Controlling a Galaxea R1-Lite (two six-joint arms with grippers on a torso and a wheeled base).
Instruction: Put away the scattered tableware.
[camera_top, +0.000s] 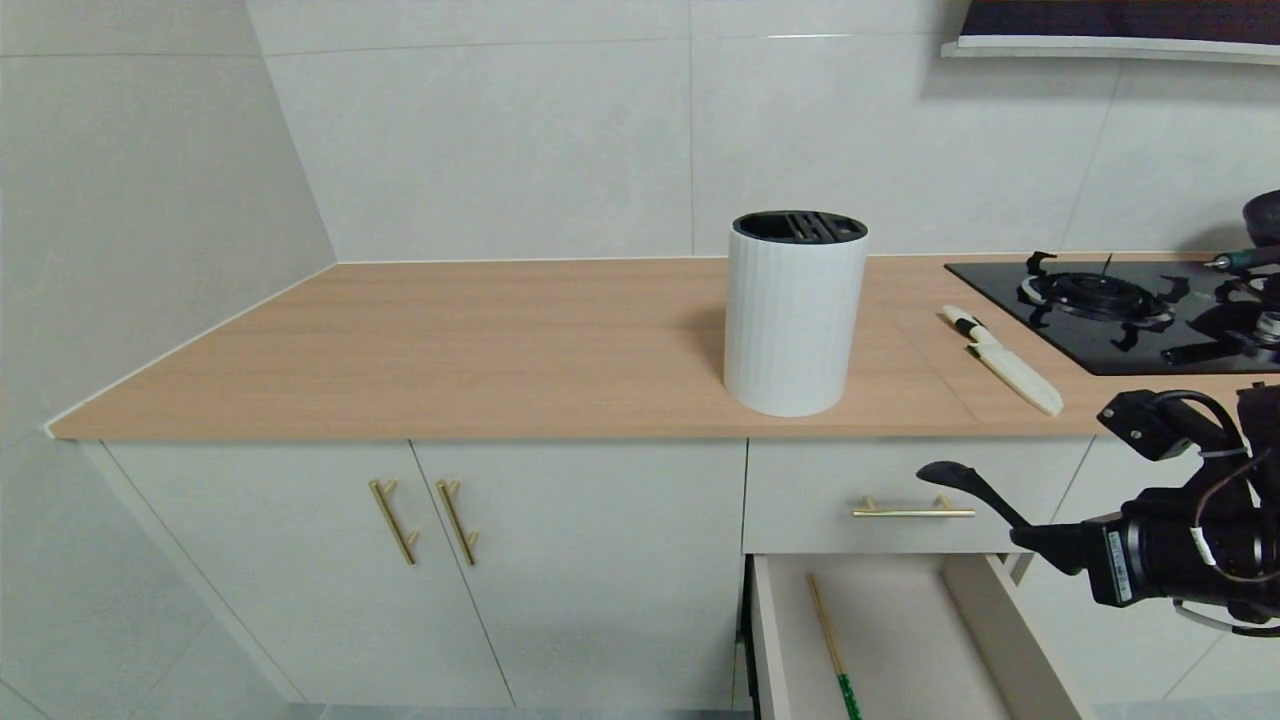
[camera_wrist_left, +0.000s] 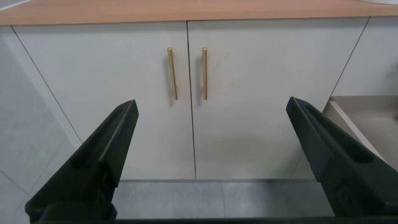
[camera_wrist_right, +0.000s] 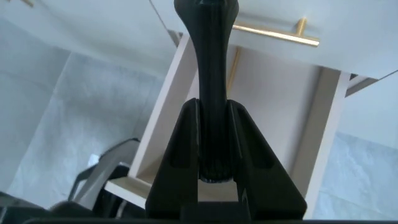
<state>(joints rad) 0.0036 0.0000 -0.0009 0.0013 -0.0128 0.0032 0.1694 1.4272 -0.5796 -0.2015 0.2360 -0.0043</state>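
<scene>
My right gripper (camera_top: 1040, 540) is shut on the stem of a black utensil (camera_top: 972, 485), which sticks out towards the cabinet front, above an open drawer (camera_top: 968, 600). In the right wrist view the black utensil (camera_wrist_right: 208, 43) runs between the fingers of the right gripper (camera_wrist_right: 211, 115) over the open drawer (camera_wrist_right: 180, 81). A chopstick (camera_top: 830, 640) with a green end lies in the drawer. A white-bladed knife (camera_top: 1003, 362) lies on the countertop. My left gripper (camera_wrist_left: 211, 112) is open and holds nothing, low in front of the cabinet doors.
A tall white ribbed holder (camera_top: 793, 315) with a black slotted top stands on the wooden counter (camera_top: 450, 340). A black gas hob (camera_top: 1110, 300) sits at the right. Two cabinet doors with gold handles (camera_wrist_left: 186, 73) face the left gripper. A shut drawer front (camera_top: 900, 490) sits above the open one.
</scene>
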